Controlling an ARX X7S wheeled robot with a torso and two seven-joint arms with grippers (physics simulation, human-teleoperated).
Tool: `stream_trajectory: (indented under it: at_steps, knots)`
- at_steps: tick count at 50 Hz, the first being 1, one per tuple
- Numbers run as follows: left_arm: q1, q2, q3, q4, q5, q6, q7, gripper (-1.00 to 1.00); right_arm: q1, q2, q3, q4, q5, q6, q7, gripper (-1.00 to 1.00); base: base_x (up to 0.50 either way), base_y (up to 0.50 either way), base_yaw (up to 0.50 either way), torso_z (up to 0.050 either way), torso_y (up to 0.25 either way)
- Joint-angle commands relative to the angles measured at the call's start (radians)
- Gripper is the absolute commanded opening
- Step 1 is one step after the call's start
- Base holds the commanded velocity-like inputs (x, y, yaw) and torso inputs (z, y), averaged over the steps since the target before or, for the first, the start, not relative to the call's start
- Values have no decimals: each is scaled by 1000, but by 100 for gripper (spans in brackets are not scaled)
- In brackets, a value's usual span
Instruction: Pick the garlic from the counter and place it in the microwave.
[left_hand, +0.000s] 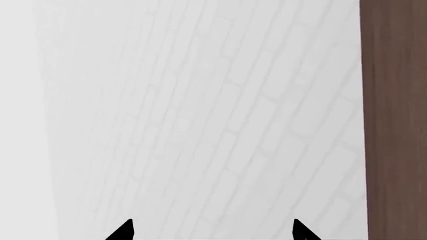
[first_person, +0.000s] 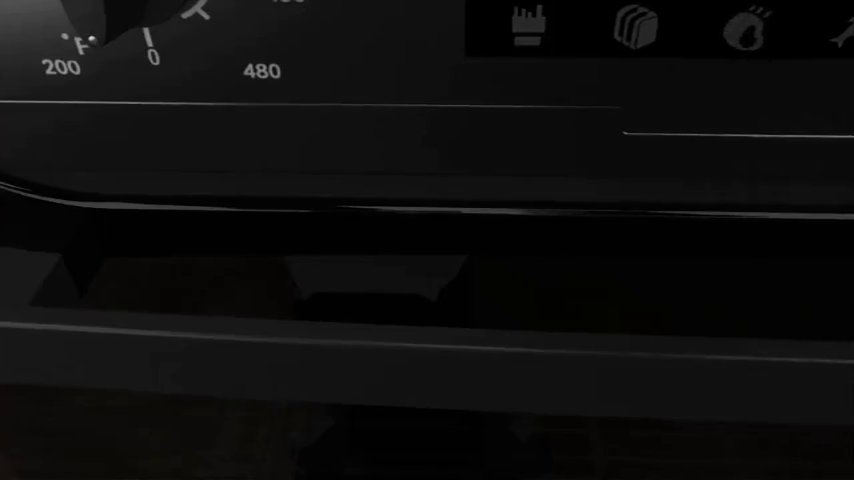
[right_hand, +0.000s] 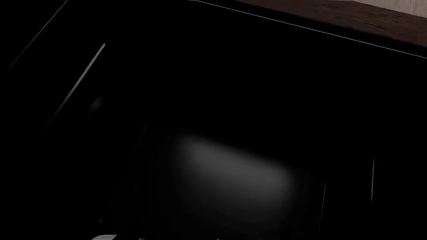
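The garlic and the counter are out of view in all three views. A dark appliance front (first_person: 427, 150) fills the head view, with a dial scale (first_person: 154, 55) marked 200, 0 and 480 and a row of icons (first_person: 641, 28). I cannot tell whether it is the microwave. My left gripper (left_hand: 212, 231) is open, its two black fingertips (left_hand: 125, 231) set wide apart with nothing between them, facing a white tiled wall (left_hand: 200, 120). The right wrist view shows mostly a black glossy surface (right_hand: 227, 180), and the right gripper's fingers do not stand out from it.
A brown wood panel (left_hand: 397, 120) runs along one side of the white wall in the left wrist view. A brown wood edge (right_hand: 347, 17) borders the dark surface in the right wrist view. The appliance front is very close to the head camera.
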Motion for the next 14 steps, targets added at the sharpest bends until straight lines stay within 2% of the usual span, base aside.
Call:
stream_trajectory:
  at_steps: [1,7,14]
  knots:
    - [31,0,-16,2,19,0,-1,100,-5,-63,33,27,-36,2,-1,100,0,0,0,0,0]
    - [53,7,-20,-11,29,20,-2,100,-42,-71,51,16,-58,2,-1,100,0,0,0,0,0]
    - [104,10,-85,0,21,-8,-6,100,-216,-46,93,-85,-94,2,-1,100,0,0,0,0,0]
